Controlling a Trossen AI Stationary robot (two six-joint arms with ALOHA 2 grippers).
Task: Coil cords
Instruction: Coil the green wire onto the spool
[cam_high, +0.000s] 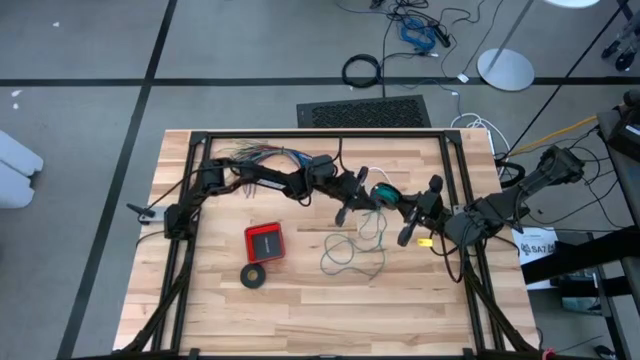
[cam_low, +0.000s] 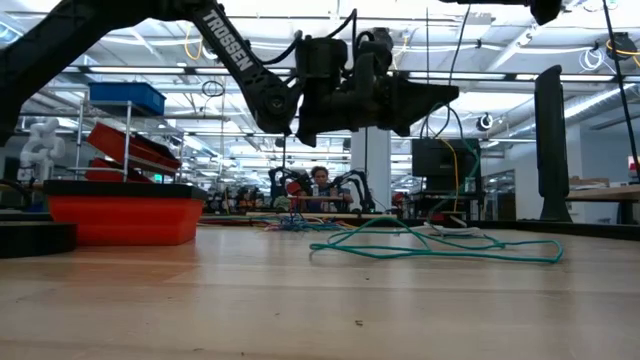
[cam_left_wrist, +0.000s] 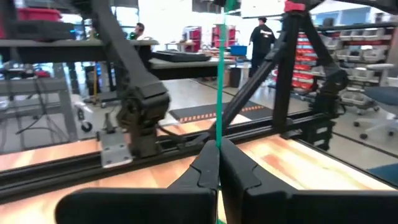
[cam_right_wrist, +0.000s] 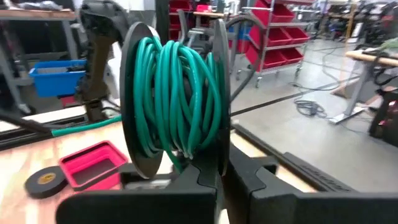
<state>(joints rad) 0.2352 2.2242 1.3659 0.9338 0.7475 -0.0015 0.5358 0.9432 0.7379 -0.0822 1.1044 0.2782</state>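
Left gripper (cam_left_wrist: 217, 163) pinches the teal wire (cam_left_wrist: 219, 74) above bench (cam_high: 300, 300) centre; right gripper (cam_right_wrist: 219, 163), just right, clamps the wire-wound spool (cam_right_wrist: 174, 99); loose wire lies on the bench below

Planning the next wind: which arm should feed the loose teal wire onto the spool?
Left. The left gripper is already shut on the teal wire, which runs taut up from its fingers. The right gripper is shut on the spool, so it is occupied. Loose wire lies on the table.
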